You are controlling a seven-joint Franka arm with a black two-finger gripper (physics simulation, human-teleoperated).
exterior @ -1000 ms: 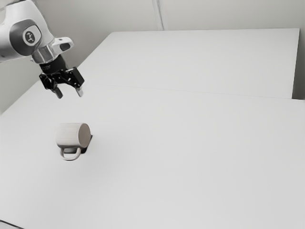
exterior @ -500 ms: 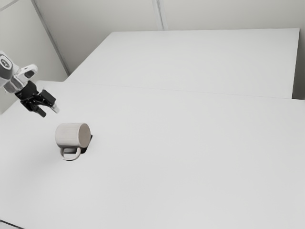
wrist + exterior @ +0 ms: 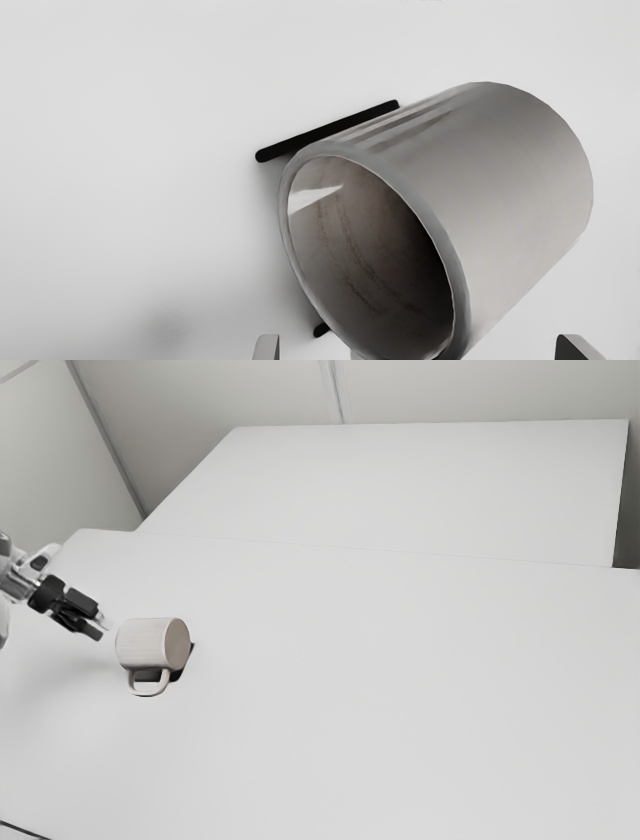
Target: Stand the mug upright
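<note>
Mug (image 3: 145, 644) is lying on its side on the desk (image 3: 370, 690), not upright. Handle (image 3: 150, 688) is sticking out low on the exterior camera's side. Base (image 3: 178, 645) is facing the exterior view's right; mouth is facing my side.

Wrist view: I'm looking in past the rim (image 3: 457, 280). Inner wall (image 3: 370, 240) is showing brownish streaks, with a bright patch (image 3: 312, 197) sitting just inside the rim and heavy shade filling the deeper part. Outer wall is catching a few glossy streaks near one edge. Black strip (image 3: 325, 131) is running alongside the mug at desk level, and a short black piece (image 3: 321, 330) is peeking out by the rim, on the mouth side.

My jaws (image 3: 101, 626) are hanging just beside the mouth end, coming in tilted from the exterior view's left. In the wrist view they're standing wide open, tips well apart, with the near part of the rim showing between them. They're gripping nothing. Whether either tip is brushing the mug, I can't tell.

Further out: soft shading is darkening the desk near the mug. A faint seam (image 3: 400, 551) is crossing the white top, with a pale flat surface (image 3: 430, 485) stretching beyond it. Grey walls (image 3: 200, 420) are standing behind. Thin dark line (image 3: 22, 830) is cutting across the exterior view's lower left corner.
</note>
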